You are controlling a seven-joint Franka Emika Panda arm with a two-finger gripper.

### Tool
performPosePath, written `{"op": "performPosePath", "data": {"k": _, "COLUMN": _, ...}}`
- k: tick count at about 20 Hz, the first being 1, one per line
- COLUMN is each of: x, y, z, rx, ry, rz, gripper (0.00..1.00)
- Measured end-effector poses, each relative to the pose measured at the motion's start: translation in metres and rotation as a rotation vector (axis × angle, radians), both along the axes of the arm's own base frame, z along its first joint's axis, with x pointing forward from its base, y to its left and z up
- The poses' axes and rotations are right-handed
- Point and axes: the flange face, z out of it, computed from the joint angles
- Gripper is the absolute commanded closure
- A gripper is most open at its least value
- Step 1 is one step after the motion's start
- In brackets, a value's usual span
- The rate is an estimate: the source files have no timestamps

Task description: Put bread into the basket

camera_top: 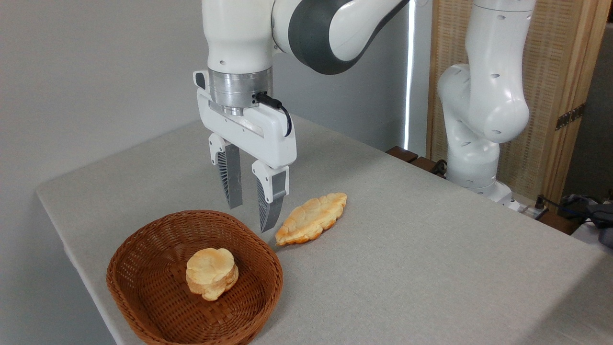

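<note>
The bread point(312, 218) lies flat on the table point(431, 249) at frame centre, just right of the basket point(143, 282) (a small bun point(212, 273) already inside), while the gripper point(250, 216) hangs above, fingers spread and empty, apparently poised to pick it up.

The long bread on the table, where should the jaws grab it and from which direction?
Probably from straight above, across the middle of the long bread. It lies flat on the table, tapering to pointed ends, so its thicker middle gives the best purchase. Set the jaws across its short width. The gripper hangs open beside its left end, above the basket rim.
</note>
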Motion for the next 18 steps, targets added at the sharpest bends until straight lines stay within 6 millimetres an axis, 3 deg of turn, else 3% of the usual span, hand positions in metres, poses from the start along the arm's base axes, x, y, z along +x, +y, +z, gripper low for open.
{"op": "performPosePath", "data": {"k": 18, "x": 0.002, "y": 0.0084, "z": 0.0018, "rx": -0.002, "ry": -0.004, "rz": 0.016, "gripper": 0.0}}
